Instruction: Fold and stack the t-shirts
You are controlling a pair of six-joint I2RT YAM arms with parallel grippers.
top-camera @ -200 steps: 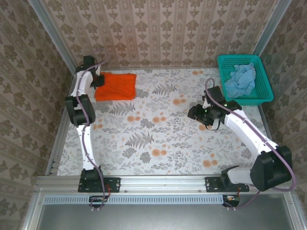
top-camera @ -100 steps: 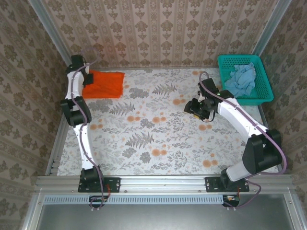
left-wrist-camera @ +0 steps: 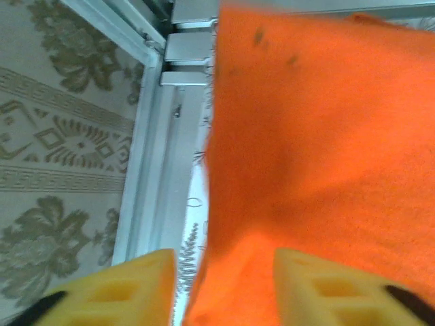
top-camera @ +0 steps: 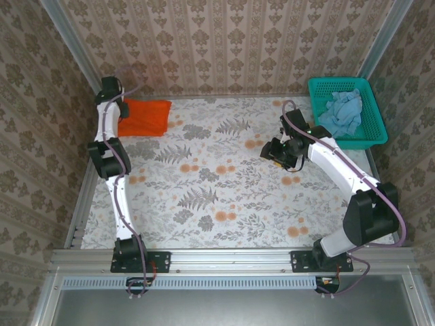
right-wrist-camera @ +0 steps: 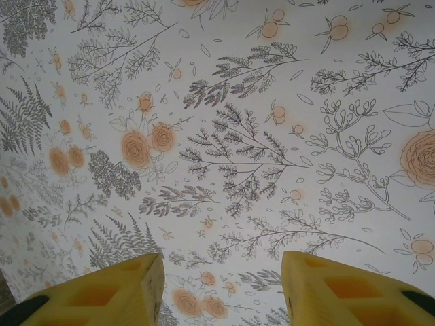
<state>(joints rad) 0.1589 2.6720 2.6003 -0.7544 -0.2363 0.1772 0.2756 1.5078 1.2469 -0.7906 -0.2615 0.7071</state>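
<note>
The left gripper stood at the far left corner of the floral-printed table. Its yellow jaws were apart, unclamped, with the edge of the folded bright orange cloth t-shirt lying between them. That shirt lay flat beside the aluminium frame rail. The right gripper hung open over the tabletop, right of centre. The crumpled pale blue cloth t-shirt sat inside the teal plastic mesh basket at the far right corner.
</note>
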